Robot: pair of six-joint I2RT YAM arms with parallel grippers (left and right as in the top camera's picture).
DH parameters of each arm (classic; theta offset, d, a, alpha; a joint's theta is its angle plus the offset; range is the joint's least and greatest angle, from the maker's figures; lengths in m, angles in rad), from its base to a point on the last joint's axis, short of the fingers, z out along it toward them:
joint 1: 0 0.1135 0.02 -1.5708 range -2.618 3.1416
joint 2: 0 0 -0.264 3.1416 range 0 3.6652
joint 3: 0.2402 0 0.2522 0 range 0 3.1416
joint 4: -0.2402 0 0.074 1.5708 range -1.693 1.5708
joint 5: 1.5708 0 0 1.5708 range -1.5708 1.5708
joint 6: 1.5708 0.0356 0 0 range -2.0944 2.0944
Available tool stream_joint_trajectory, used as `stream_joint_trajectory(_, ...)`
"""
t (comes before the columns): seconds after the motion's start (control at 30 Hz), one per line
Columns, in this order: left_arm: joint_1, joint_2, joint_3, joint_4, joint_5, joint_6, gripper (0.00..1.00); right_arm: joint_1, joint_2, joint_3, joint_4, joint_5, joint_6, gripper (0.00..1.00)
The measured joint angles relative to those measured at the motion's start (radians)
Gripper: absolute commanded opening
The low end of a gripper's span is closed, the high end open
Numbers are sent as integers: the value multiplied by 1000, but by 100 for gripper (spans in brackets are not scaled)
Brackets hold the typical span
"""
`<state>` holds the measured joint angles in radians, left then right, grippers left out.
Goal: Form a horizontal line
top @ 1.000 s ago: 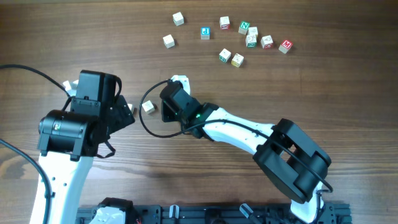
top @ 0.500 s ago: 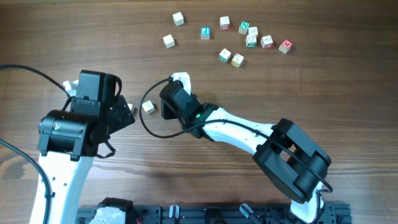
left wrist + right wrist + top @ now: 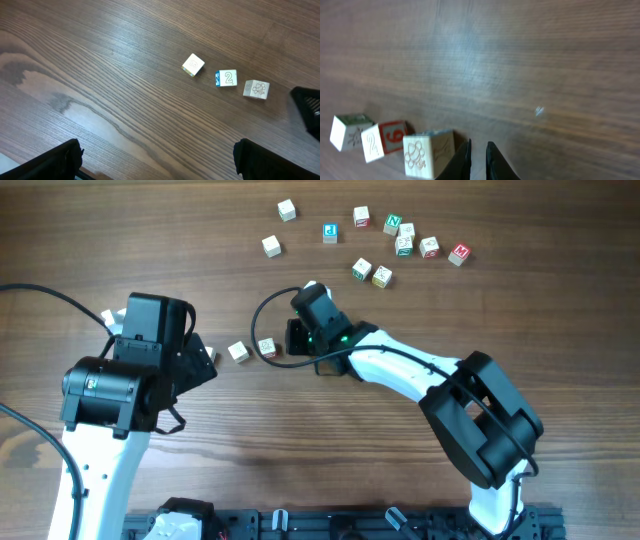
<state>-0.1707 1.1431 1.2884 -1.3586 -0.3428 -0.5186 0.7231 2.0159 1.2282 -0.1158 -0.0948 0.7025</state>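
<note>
Three small cream cubes lie in a short row on the wood table. In the left wrist view they are a tilted cube (image 3: 193, 65), a "2" cube (image 3: 227, 78) and a flower cube (image 3: 256, 89), with small gaps between them. Overhead, two of them show (image 3: 238, 351) (image 3: 267, 347); the third is mostly hidden by the left gripper. In the right wrist view the right gripper (image 3: 479, 159) is nearly shut and empty, its left finger right beside the flower cube (image 3: 427, 152). The left gripper (image 3: 160, 162) is open and empty, short of the row (image 3: 207, 360).
Several loose coloured-letter cubes lie scattered at the back, among them a blue-letter one (image 3: 330, 232), a green one (image 3: 392, 224) and a red one (image 3: 459, 253). The right arm's black cable (image 3: 262, 315) loops above the row.
The right gripper has drawn back to the right and slightly away, uncovering a second cube beside the first one. The left arm has not moved.
</note>
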Motion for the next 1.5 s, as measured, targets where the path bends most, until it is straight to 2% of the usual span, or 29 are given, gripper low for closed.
stream_joint_trajectory(0.43, 0, 0, 0, 0, 0, 0, 100, 3, 60, 0, 38, -124, 18, 10)
stream_joint_trajectory(1.03, 0, 0, 0, 0, 0, 0, 100, 3, 60, 0, 115, -282, -74, 10)
stream_joint_trajectory(1.07, 0, 0, 0, 0, 0, 0, 100, 3, 60, 0, 117, -286, -77, 8)
stream_joint_trajectory(1.1, 0, 0, 0, 0, 0, 0, 100, 3, 60, 0, 117, -291, -80, 5)
stream_joint_trajectory(1.37, 0, 0, 0, 0, 0, 0, 100, -15, 60, 0, 129, -283, -80, 5)
stream_joint_trajectory(1.5, 0, 0, 0, 0, 0, 0, 100, -34, 60, 1, 58, -203, -64, 5)
